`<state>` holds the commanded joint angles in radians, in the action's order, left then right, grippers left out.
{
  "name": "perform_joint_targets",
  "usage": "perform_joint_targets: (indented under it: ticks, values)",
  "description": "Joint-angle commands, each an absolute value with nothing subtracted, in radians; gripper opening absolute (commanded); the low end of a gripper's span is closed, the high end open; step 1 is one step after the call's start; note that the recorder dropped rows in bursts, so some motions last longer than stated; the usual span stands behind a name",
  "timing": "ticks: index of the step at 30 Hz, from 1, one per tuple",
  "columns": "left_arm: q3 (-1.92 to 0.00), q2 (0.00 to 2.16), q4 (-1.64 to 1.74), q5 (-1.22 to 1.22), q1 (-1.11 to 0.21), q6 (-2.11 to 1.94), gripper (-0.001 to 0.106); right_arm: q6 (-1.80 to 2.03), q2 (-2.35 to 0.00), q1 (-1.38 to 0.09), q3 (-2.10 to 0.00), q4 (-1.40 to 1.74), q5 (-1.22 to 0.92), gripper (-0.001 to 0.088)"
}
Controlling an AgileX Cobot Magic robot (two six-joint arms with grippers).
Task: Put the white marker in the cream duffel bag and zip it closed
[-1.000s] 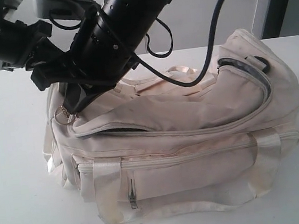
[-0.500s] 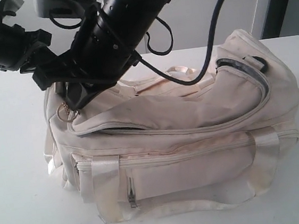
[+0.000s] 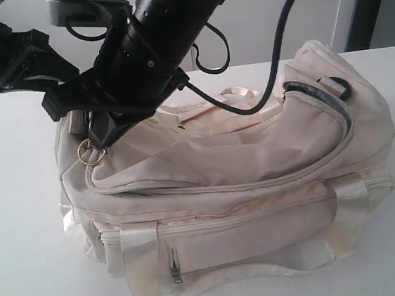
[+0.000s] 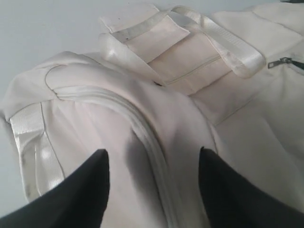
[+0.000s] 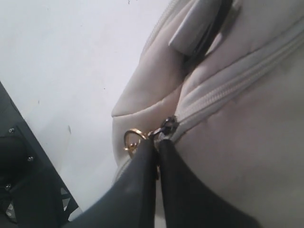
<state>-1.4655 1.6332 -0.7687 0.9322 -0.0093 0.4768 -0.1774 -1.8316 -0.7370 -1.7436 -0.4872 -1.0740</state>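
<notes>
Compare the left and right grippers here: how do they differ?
The left gripper has its jaws spread wide; the right gripper is pinched shut. The left gripper holds nothing, while the right gripper clamps the zip pull beside the gold keyring. Both are dark and face the cream duffel bag.

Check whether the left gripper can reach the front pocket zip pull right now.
Probably yes. The left gripper is open above the bag, and the pocket zip pull on the front face is uncovered. The right gripper, shut on the main zip pull, is close, so go round it.
</notes>
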Motion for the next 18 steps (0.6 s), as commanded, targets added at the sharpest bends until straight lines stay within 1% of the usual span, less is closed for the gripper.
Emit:
perform_joint_targets:
  ticks: [6, 16, 18]
  values:
    - [-1.449, 1.617, -0.758, 1.076, -0.006, 0.441, 0.060, -0.177, -1.833, -0.737, -1.744, -0.491, -1.074, 0.0000]
    - [-1.340, 1.617, -0.778, 1.027, -0.036, 0.450, 0.060, -0.177, -1.833, -0.737, -1.744, -0.502, -1.074, 0.0000]
    - [-1.323, 1.617, -0.782, 1.008, -0.036, 0.452, 0.059, -0.177, -1.833, -0.737, -1.744, -0.504, -1.074, 0.0000]
